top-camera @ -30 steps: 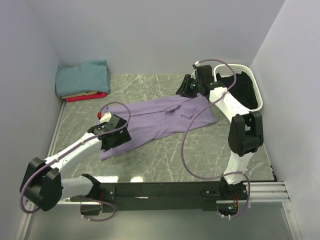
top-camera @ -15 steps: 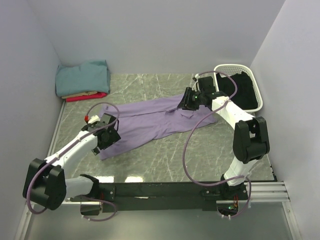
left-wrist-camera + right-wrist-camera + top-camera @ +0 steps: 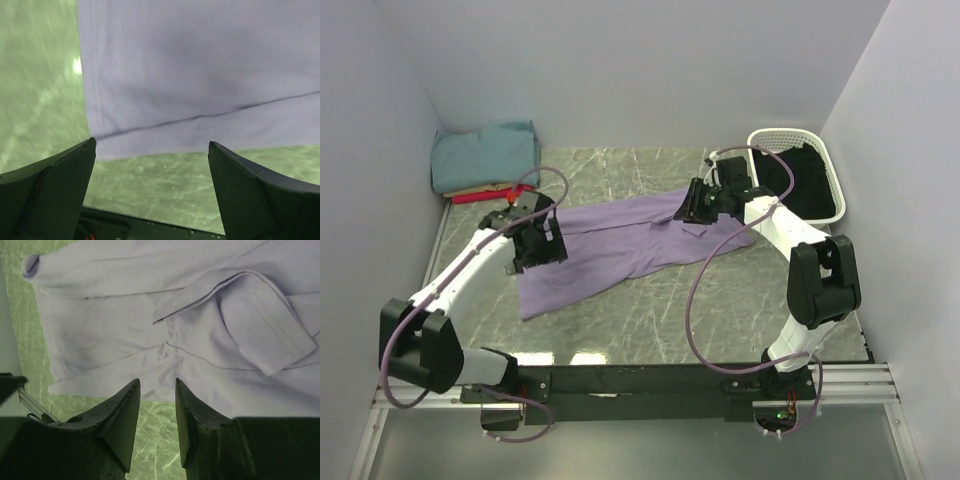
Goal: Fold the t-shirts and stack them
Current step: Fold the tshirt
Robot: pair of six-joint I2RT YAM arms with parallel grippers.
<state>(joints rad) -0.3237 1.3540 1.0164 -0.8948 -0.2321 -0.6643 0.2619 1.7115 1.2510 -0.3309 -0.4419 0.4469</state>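
Top view: lavender shirt (image 3: 620, 240) lies rumpled and askew across mid-table (image 3: 650, 320), not yet folded; the finished stack (image 3: 485, 160) sits in the far left corner, well apart. Left gripper (image 3: 151, 144) is spread as wide as it goes and holds nothing, poised over the hem (image 3: 96, 75) corner. Right gripper (image 3: 156, 382) has its jaws about a third apart, also empty, just off the cloth edge near a doubled-over sleeve (image 3: 262, 330). Risks, as I judge them: the left could close on bare stone beside the corner, or catch only the upper layer, so the lower one trails. The right's narrow gap may nip the sleeve or a crease instead of the shoulder, and the fold would go crooked. A cable (image 3: 692, 290) loops across the shirt's right end and could drag it. Uneven lifting would bunch the cloth further.
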